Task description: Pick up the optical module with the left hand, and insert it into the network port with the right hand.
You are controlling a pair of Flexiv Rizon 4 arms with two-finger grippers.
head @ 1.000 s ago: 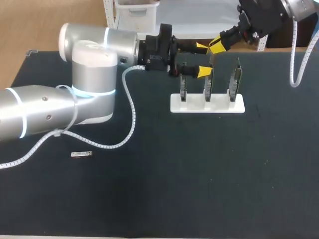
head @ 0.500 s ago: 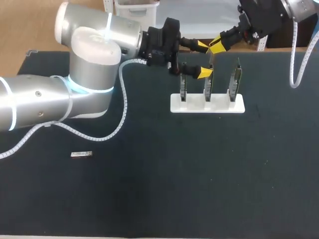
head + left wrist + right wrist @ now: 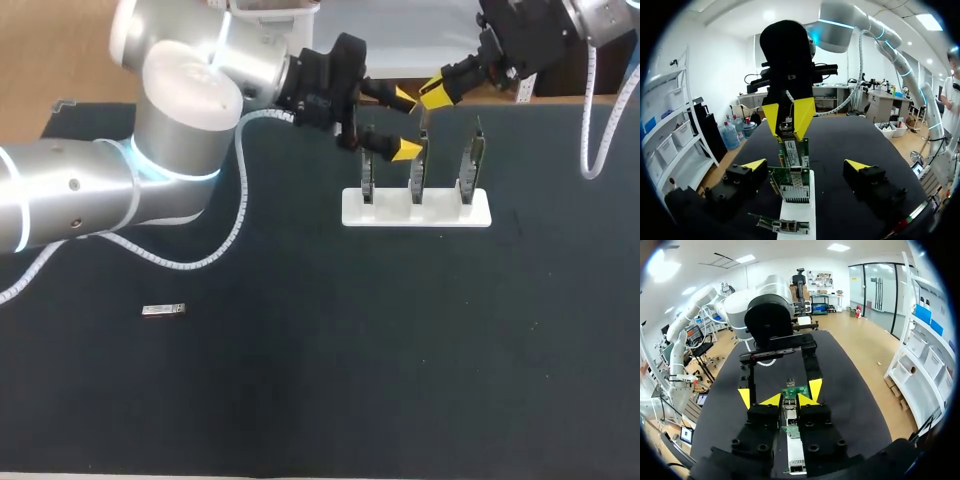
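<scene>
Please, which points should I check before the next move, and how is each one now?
1. Left gripper jaws open: ok.
2. Left gripper clear of the cards: ok.
3. Right gripper jaws shut on the top of the middle card: ok.
4. Silver module on the table picked up: not ok, it lies untouched.
5. White stand flat on the table: ok.

I see a black table (image 3: 420,360) bearing a white rack (image 3: 440,213) toward its far side. Upright in its end slots stand the left card (image 3: 367,182) and the right card (image 3: 472,165).
</scene>
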